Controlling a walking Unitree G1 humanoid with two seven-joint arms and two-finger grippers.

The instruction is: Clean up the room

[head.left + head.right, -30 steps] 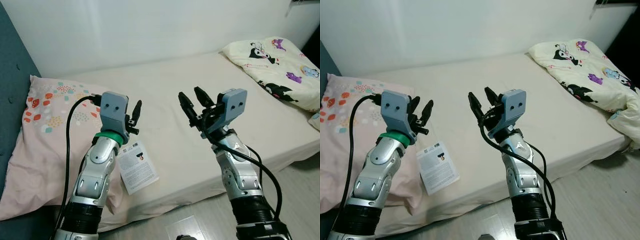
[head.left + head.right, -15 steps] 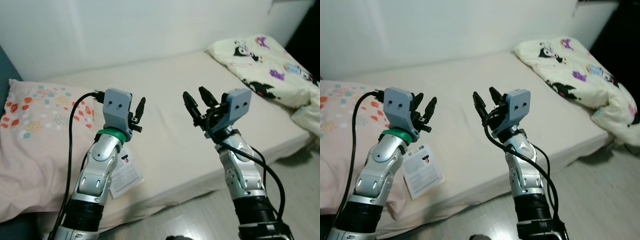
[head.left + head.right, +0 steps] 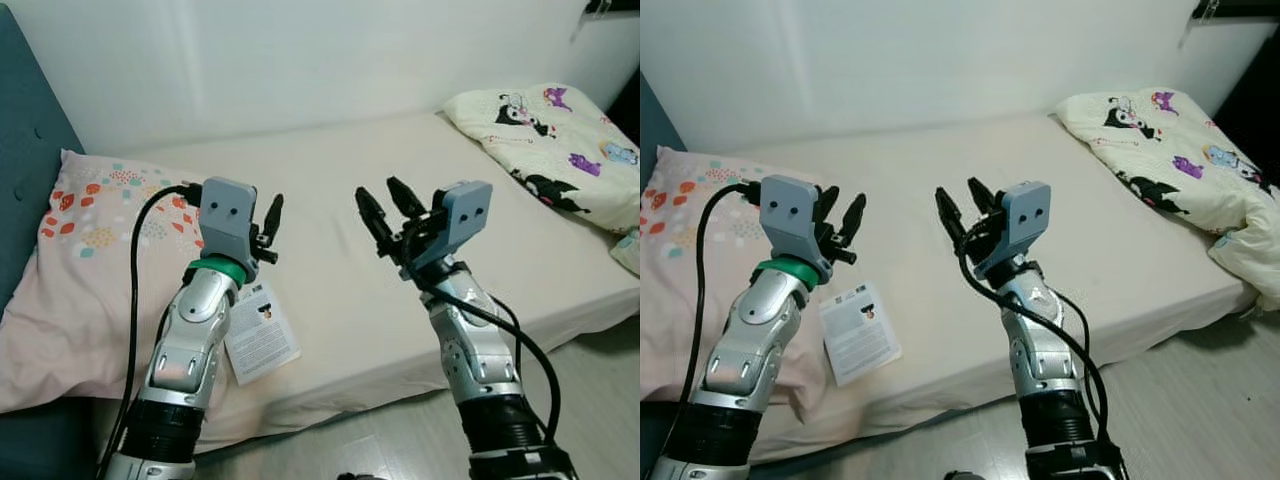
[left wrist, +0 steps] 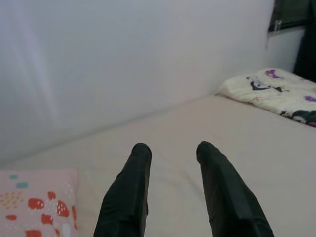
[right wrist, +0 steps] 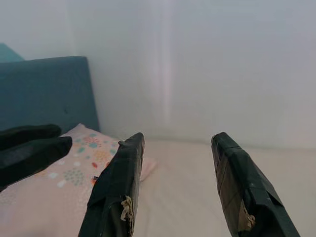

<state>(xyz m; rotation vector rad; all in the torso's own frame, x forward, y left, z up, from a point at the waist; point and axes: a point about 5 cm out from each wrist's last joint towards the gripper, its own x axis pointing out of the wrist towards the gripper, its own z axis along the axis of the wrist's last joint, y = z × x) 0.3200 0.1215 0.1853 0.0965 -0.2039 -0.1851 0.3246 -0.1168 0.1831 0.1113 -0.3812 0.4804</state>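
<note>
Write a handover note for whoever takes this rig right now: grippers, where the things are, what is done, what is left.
Left gripper: open, empty, raised over the bed.
Right gripper: open, empty, raised beside it.
Things: white leaflet lies flat near the bed's front edge, beside the pink pillow; crumpled cartoon-print blanket at the far right end.
Done: nothing visibly picked up.
Left: probably remove the leaflet, straighten the blanket and pillow.
</note>
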